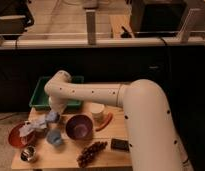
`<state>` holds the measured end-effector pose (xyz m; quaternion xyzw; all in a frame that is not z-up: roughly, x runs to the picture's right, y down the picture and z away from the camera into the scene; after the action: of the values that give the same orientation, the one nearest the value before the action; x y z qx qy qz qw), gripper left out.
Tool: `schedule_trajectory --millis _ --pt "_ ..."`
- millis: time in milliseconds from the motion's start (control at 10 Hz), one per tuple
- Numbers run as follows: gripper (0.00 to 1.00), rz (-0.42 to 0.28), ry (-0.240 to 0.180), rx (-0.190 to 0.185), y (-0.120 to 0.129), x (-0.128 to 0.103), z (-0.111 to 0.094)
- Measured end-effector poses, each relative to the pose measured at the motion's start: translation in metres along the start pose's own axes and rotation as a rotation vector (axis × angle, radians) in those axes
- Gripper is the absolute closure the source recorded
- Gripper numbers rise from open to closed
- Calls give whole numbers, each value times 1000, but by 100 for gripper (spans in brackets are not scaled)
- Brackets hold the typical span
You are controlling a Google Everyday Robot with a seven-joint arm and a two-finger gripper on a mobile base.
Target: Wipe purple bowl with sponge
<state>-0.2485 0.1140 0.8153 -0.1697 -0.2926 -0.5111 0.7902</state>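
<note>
The purple bowl (79, 126) stands upright near the middle of the wooden table (66, 159). My white arm reaches in from the right and bends down at the left. My gripper (52, 114) hangs just left of the bowl, above the table's left part. A small pale blue thing (52, 117) sits right at the gripper's end; I cannot tell whether it is the sponge or whether it is held. A dark rectangular block (119, 145) lies to the right of the bowl.
A green tray (40, 98) stands at the back left. A red bowl (17, 136), crumpled white stuff (33, 126), a blue cup (54, 138) and a metal cup (28, 153) crowd the left. A white cup (97, 111), an orange piece (105, 121) and grapes (92, 152) surround the bowl.
</note>
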Motion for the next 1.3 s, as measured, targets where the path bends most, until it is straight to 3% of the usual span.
schedule_trajectory --millis 300,600,1000,1300 --pt "99 6 -34 64 10 1 -16" --pt "99 6 -30 123 29 -2 -33" --pt "99 17 22 138 75 -30 -47" --pt "99 60 23 147 103 -33 -49"
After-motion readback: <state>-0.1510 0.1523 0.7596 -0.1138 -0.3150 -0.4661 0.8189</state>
